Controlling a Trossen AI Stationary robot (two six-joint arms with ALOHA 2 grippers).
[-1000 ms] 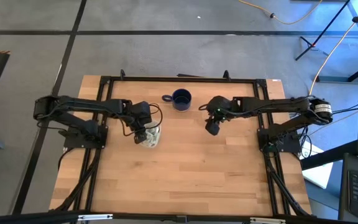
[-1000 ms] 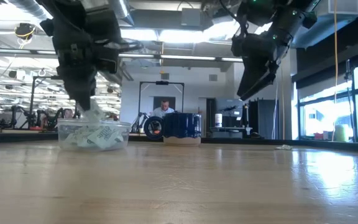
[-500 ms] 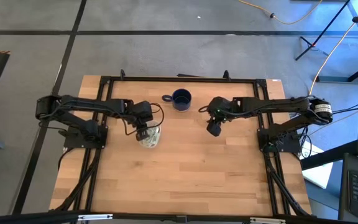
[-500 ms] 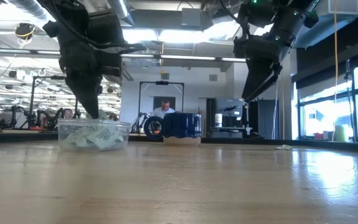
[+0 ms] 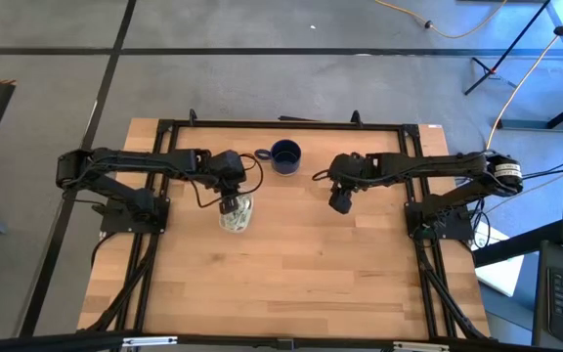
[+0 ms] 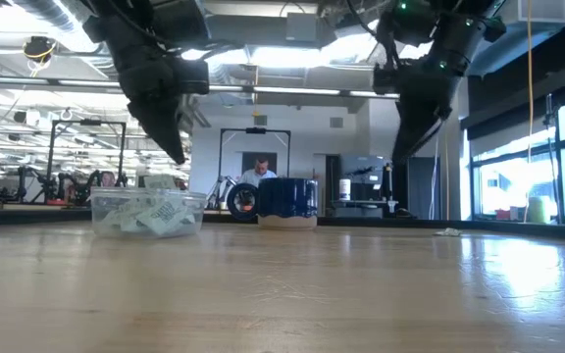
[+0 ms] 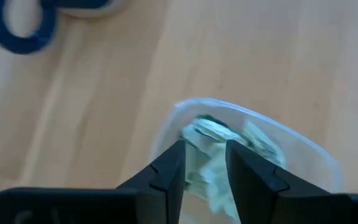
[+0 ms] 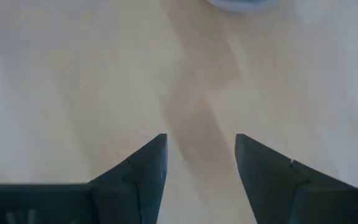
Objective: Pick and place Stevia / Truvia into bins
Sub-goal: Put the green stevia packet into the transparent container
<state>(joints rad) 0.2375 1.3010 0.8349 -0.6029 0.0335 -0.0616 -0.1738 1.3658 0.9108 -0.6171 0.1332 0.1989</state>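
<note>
The clear bin (image 5: 236, 216) stands on the table left of centre and holds several pale green and white Stevia / Truvia sachets (image 7: 255, 142), which also show through its wall (image 6: 148, 213) in the low view. My left gripper (image 7: 205, 146) hangs open above the bin's far side (image 6: 178, 152), clear of the rim, with nothing between its fingers. My right gripper (image 8: 201, 142) hangs open over bare wood right of centre (image 5: 340, 203), well above the table (image 6: 400, 157).
A dark blue mug (image 5: 284, 155) with a handle stands at the far middle of the table, between the two arms (image 6: 284, 198). Bare wood reaches from the bin to the near edge. A black frame (image 5: 291, 124) runs round the tabletop.
My left gripper has let go of a sachet it held down in the bin and has risen clear of the rim, shifting a little toward the far edge. The sachet now lies in the bin. My right gripper has tipped more upright and drifted slightly right.
</note>
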